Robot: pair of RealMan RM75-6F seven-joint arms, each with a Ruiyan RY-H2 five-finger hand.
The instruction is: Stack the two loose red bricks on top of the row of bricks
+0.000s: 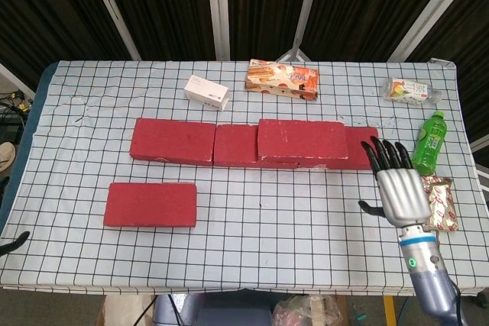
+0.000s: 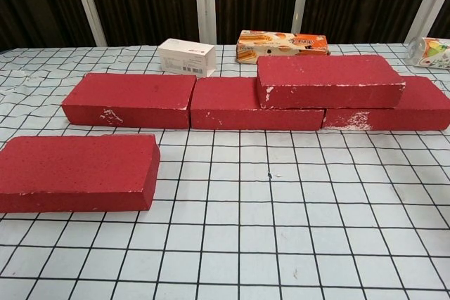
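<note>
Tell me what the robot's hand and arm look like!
Only the right robot hand shows fully, in the head view. Its back is a silvery grey metal plate, and its fingers are black. Below it comes a round, blue-grey metallic arm with a pale band at the wrist and a tiny green light. A black cable is visible along the forearm.

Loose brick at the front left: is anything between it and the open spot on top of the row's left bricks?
Nothing visible. Bare checked cloth separates the loose brick from the row, and the left bricks' tops are free. The stacked brick sits further right.
</note>
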